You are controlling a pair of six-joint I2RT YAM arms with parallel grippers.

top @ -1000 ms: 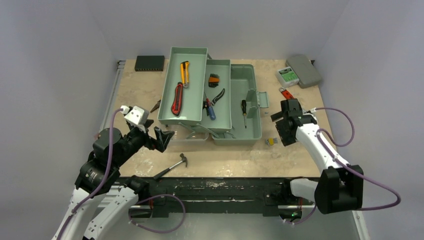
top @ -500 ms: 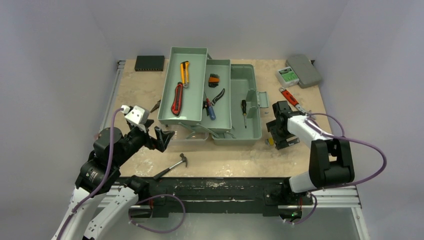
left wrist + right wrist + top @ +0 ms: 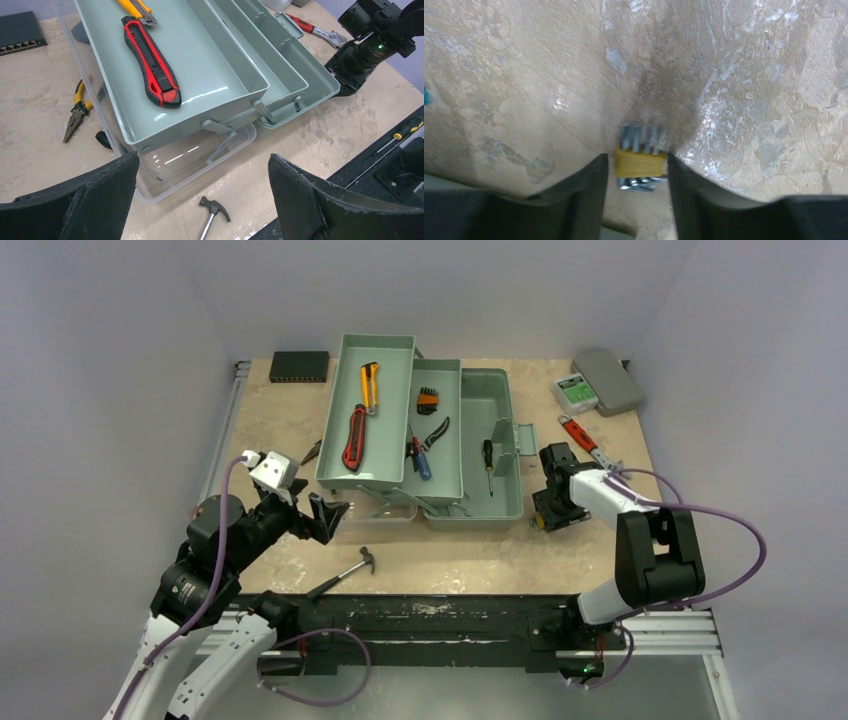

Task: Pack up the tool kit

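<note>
The sage-green toolbox (image 3: 503, 512) stands open mid-table, its trays (image 3: 380, 341) folded out to the left. A red knife (image 3: 354, 436) (image 3: 152, 60) and a yellow knife (image 3: 369, 386) lie in the left tray. My right gripper (image 3: 545, 519) (image 3: 637, 156) is down on the table right of the box. Its jaws stand narrowly either side of a yellow hex-key set (image 3: 640, 161): the right finger touches it and a sliver of gap shows on the left. My left gripper (image 3: 325, 515) (image 3: 203, 157) hovers wide open and empty near the box's front-left corner, above a small hammer (image 3: 345, 570) (image 3: 212, 212).
Yellow-handled pliers (image 3: 311, 451) (image 3: 77, 110) lie left of the box, and a red wrench (image 3: 578, 432) (image 3: 312, 30) lies to its right. A grey case (image 3: 608, 380) and a green-labelled pack (image 3: 576, 390) sit back right, a black box (image 3: 299, 365) back left.
The right gripper dropped onto the table beside the toolbox and narrowed its jaws around the yellow hex-key set. The left arm has not moved.
</note>
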